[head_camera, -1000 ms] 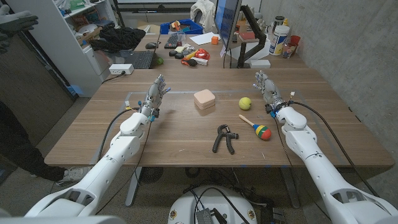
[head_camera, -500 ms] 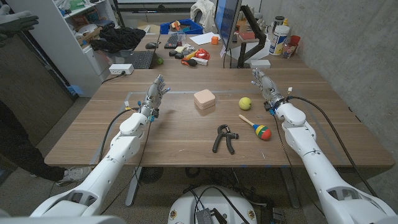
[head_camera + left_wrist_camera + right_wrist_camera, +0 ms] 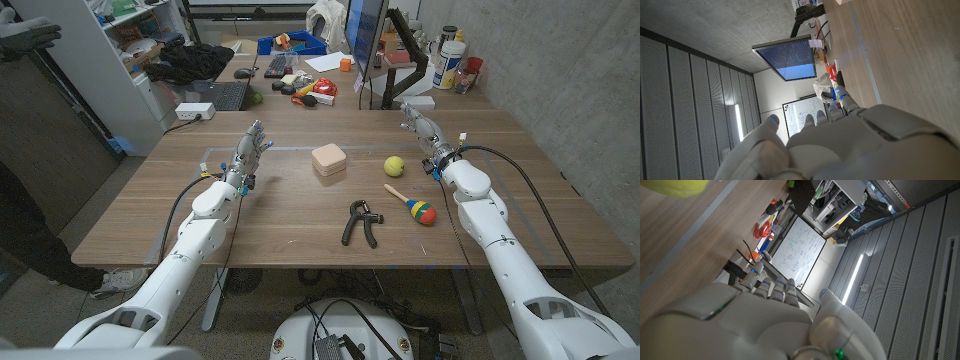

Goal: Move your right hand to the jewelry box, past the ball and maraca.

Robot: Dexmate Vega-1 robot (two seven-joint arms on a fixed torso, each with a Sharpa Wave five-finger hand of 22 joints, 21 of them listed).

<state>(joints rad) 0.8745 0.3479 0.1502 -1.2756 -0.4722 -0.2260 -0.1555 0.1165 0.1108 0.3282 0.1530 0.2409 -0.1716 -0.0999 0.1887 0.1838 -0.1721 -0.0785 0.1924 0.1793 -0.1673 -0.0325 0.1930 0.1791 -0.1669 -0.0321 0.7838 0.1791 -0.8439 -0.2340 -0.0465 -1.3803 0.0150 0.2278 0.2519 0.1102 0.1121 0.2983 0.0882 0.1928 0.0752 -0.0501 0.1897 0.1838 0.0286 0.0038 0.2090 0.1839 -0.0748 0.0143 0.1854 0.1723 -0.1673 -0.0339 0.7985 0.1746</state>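
The wooden worktop (image 3: 250, 225) carries four loose things between two white arms. The largest is one pink jewelry box (image 3: 328, 159), lid down, lying at the middle of the worktop toward the far side. Near of it and a little right lies one black hand-grip exerciser (image 3: 361, 221), its two handles spread toward the near edge. Right of that lies one maraca (image 3: 413, 206) with a pale stick and a head striped in several colours, tilted across the grain. Far of the maraca sits one yellow-green ball (image 3: 394, 166), and in the right wrist view a cut-off yellow-green curve (image 3: 677, 186) of it shows at the frame's edge. The ball lies roughly between the jewelry box and the right robot hand (image 3: 424, 134), which is raised at the far right of the worktop, fingers apart and holding nothing, right of the ball and well apart from the box. The left robot hand (image 3: 250, 151) stands at the far left, fingers spread and empty. Beyond the far edge a second desk holds a monitor (image 3: 364, 40) and small clutter too tiny to tell apart.
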